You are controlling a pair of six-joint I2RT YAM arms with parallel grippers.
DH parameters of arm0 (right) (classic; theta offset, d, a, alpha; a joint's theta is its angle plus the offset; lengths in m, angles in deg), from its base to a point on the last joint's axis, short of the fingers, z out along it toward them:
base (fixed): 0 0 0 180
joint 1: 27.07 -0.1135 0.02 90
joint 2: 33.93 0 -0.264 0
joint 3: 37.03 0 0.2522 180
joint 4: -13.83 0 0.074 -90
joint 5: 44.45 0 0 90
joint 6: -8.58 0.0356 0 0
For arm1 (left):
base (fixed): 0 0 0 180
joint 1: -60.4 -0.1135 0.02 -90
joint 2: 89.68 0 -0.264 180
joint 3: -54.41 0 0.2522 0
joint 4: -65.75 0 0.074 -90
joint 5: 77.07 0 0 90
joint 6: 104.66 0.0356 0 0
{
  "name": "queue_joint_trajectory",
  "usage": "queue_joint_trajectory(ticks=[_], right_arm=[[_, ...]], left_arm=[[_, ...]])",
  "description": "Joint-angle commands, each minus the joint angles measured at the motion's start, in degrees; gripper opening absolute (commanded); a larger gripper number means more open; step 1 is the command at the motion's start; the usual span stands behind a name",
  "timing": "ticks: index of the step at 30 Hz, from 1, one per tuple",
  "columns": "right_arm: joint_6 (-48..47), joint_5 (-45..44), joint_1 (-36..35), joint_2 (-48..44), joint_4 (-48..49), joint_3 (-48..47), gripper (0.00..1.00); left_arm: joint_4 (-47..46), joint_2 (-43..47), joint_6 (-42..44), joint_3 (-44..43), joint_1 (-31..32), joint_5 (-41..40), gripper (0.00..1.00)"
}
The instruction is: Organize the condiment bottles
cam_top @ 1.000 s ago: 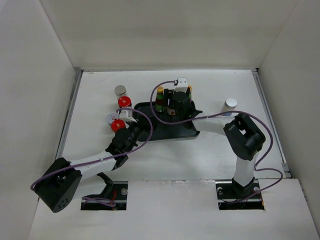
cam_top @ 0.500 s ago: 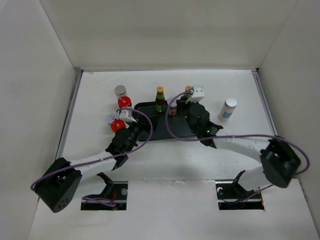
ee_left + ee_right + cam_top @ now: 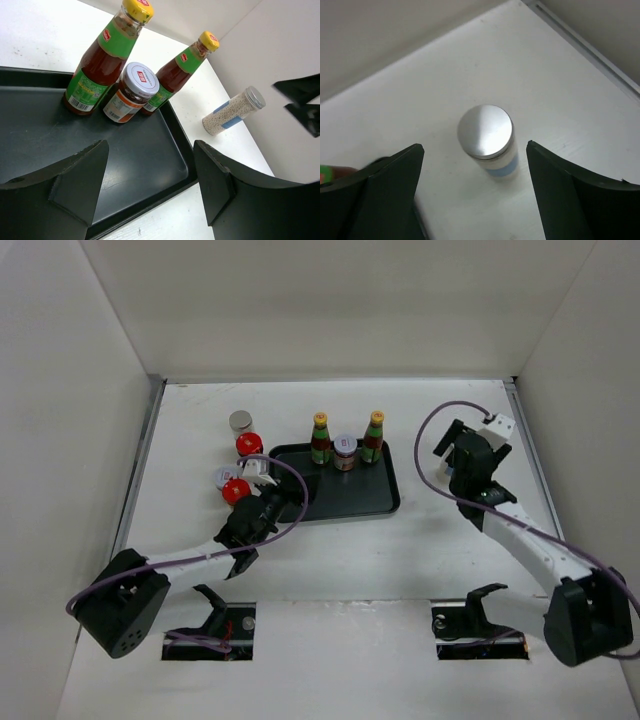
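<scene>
Three bottles [image 3: 345,452] stand in black tray [image 3: 350,495], probably touching.

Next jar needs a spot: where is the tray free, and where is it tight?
Free: the tray's near half, in front of the two sauce bottles and small jar along its far rim. Crowded: left of the tray, four jars beside the left gripper.

Condiment bottles, some on the tray, some off

Two yellow-capped sauce bottles [image 3: 320,438] [image 3: 373,437] flank a small jar [image 3: 345,452], upright at the tray's [image 3: 345,502] back edge. Red-lidded jars [image 3: 248,443] [image 3: 236,490] and silver-lidded jars [image 3: 240,421] [image 3: 225,476] cluster left of it, and a white jar [image 3: 485,131] stands upright to its right.
</scene>
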State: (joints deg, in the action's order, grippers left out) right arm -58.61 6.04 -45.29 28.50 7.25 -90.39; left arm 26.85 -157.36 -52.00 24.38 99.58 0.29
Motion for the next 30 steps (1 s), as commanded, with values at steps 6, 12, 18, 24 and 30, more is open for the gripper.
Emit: queue_joint_trajectory(ticks=[6,12,18,24,30], right_arm=[[0.13,2.07,3.67,12.26,-5.07,-9.45,0.92],[-0.31,2.94,5.95,18.06,-3.4,-11.91,0.91],[0.92,5.67,7.28,20.63,-0.6,-11.48,0.58],[-1.35,3.03,0.0,7.55,1.44,-6.9,0.51],[-2.86,7.5,-11.86,3.83,-0.76,-7.95,0.51]], left_arm=[[-3.67,0.62,-0.19,-1.13,-0.2,1.13,0.68],[-3.94,-0.61,-0.36,-1.39,-0.2,1.22,0.68],[-3.94,-1.05,-0.36,-1.48,-0.29,1.13,0.68],[-4.11,-1.93,-0.45,-1.66,-0.38,1.22,0.68],[-4.73,-2.28,-0.89,-1.92,-0.38,1.57,0.68]])
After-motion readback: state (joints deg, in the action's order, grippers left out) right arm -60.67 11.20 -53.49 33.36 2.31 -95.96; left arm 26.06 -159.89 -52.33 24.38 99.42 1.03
